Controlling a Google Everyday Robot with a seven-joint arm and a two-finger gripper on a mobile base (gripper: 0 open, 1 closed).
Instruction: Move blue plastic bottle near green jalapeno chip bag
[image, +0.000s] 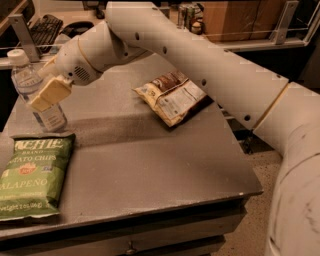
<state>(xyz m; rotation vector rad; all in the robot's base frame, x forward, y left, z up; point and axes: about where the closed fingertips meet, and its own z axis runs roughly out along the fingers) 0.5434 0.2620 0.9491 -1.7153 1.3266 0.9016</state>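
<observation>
The blue plastic bottle, clear with a white cap and a pale label, stands upright at the table's left edge. Its base is just behind the top edge of the green jalapeno chip bag, which lies flat at the front left corner. My gripper is shut on the bottle's middle. One cream finger crosses the front of the bottle and the other is hidden behind it. My arm reaches in from the right, over the table.
A brown and cream chip bag lies at the middle right of the grey table. Behind the table are a keyboard, cans and a cardboard box. The table's right edge drops to the floor.
</observation>
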